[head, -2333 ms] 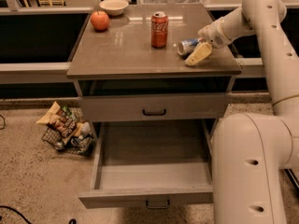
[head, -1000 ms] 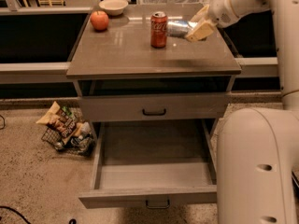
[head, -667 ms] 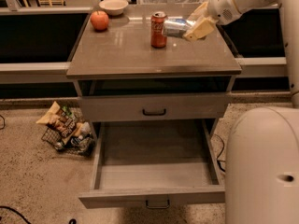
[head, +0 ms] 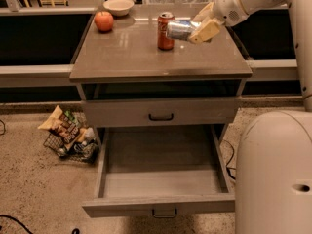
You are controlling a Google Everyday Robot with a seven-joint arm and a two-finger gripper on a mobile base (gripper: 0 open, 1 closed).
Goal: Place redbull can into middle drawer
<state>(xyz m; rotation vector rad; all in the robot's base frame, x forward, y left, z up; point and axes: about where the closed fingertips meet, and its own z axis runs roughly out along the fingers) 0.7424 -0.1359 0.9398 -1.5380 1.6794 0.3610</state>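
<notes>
So, gripper (head: 200,24): I am seeing it hanging over the back right part of the table, at about 1 o'clock in my view.
Jaws: they are squeezing the redbull can (head: 178,29), one tan finger (head: 206,31) on the near side and one on the far side.
Redbull can: it is lying on its side in the grip, up above the table top (head: 126,52), with its free end pointing toward 9 o'clock.
Red can (head: 164,25): it is standing upright at 9 o'clock from the gripper, just beside the redbull can's end. I am not able to tell if the two are touching.
Apple (head: 104,21): it is sitting at 9 o'clock from the red can, well apart from it.
Bowl (head: 119,6): it is sitting at 1 o'clock from the apple, near the back edge.
Top drawer front (head: 117,115): it is staying closed under the table top, showing a black handle (head: 161,117).
Middle drawer (head: 105,165): it is hanging wide open at 6 o'clock, below the top drawer front, with its small handle (head: 164,212) facing me.
Basket (head: 68,134): it is sitting on the floor at 9 o'clock from the middle drawer, holding snack bags.
Robot body (head: 273,174): it is filling the 4 o'clock corner, right beside the open drawer.
</notes>
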